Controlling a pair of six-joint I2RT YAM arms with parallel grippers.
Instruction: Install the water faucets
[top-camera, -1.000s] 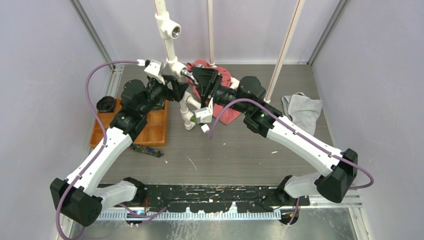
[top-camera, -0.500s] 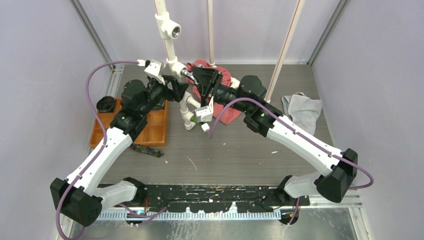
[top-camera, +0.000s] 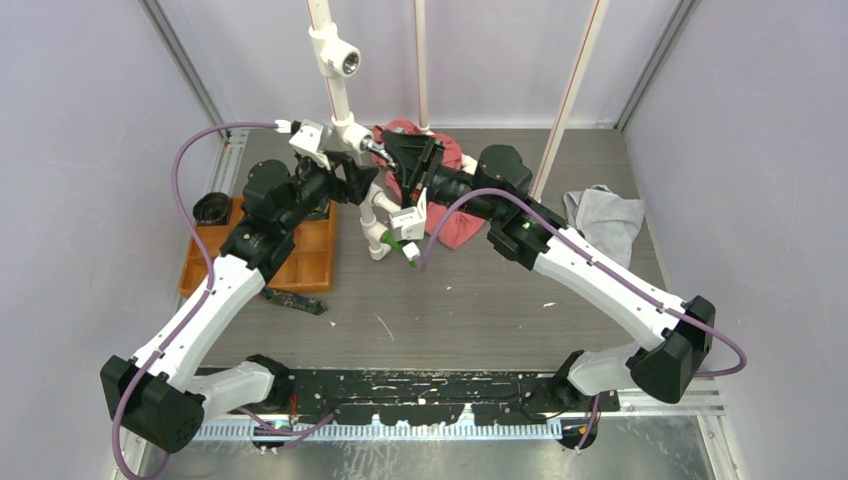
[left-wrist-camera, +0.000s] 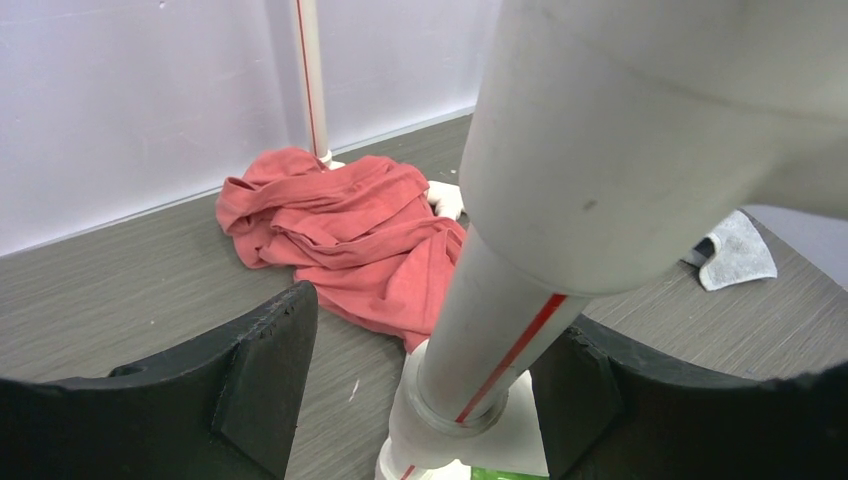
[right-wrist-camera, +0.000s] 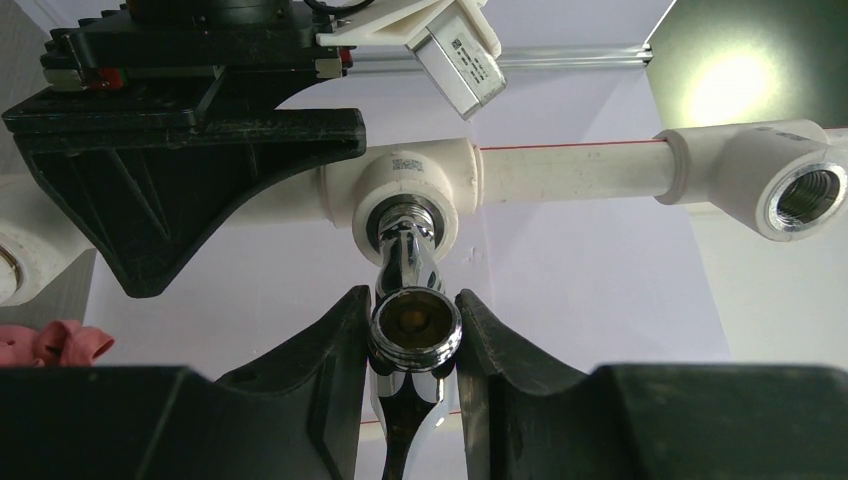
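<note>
The right pincer (right-wrist-camera: 412, 302) is closed on the faucet (right-wrist-camera: 405, 250), one finger pressed to each side of its round body. The faucet's neck sits in a tee (right-wrist-camera: 415, 185) on the pipe (left-wrist-camera: 495, 335). How deep it is threaded is hidden inside the fitting, and its lower end is cut off. The left pincer (left-wrist-camera: 420, 385) straddles the pipe. A gap shows beside one finger, but the other is partly behind the pipe; the pincer is open and does not grip it. Only a sliver of the green tap (left-wrist-camera: 505, 474) shows at the frame's bottom edge. A red cloth (left-wrist-camera: 340, 230) lies on the counter (left-wrist-camera: 120, 290).
</note>
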